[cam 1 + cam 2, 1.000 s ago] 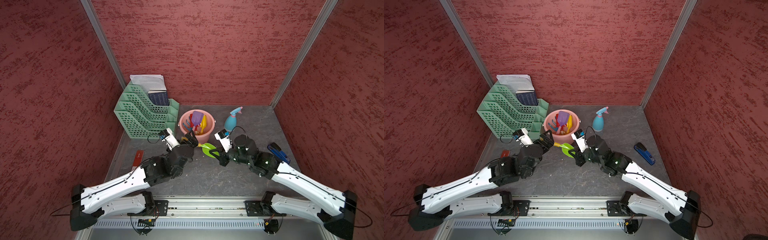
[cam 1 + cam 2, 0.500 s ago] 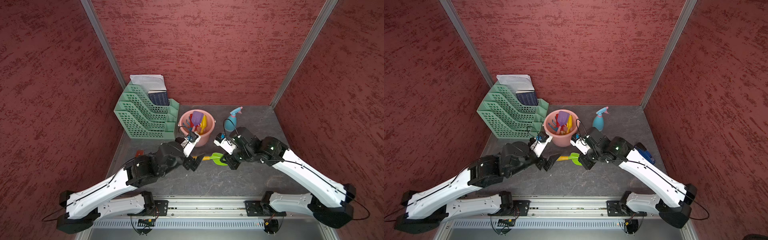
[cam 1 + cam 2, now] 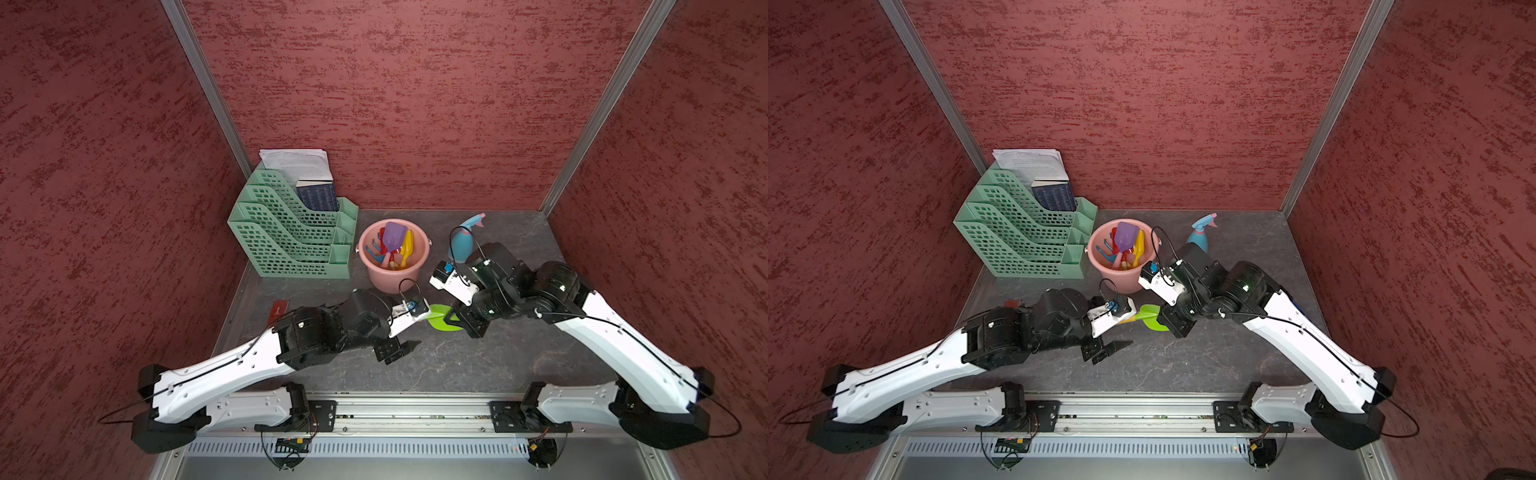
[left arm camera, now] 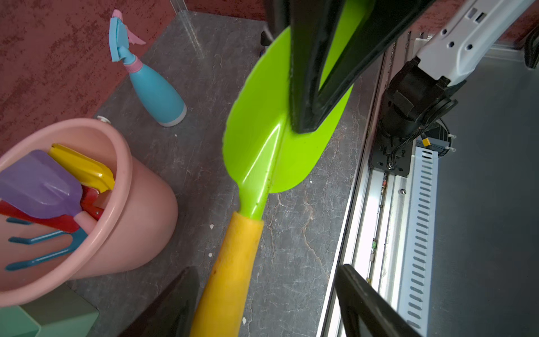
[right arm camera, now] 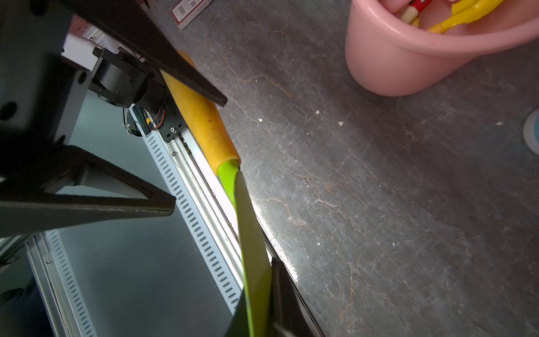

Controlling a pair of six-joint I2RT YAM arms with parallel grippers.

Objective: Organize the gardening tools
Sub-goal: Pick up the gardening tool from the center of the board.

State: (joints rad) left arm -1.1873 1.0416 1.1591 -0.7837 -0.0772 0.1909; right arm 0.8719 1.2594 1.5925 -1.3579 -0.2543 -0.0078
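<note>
Red textured walls box in a dark stone worktop. In both top views the trowel lies crosswise between the arms, in front of the bucket. Its green blade points toward the right arm and its yellow handle toward the left. The right hand is clamped on the blade. The left hand waits at the handle end.

From the left wrist, the handle runs straight out between that hand's fingers. They stand apart, one close beside the handle and the other well off, gripping nothing. The other tools sit in the bucket, and the spray bottle stands upright beyond it.

From the right wrist, the blade shows edge-on in the right hand's pinch. The handle points away into the open left hand. Handle and left hand look aligned, so probably closing is all that is needed.
</note>
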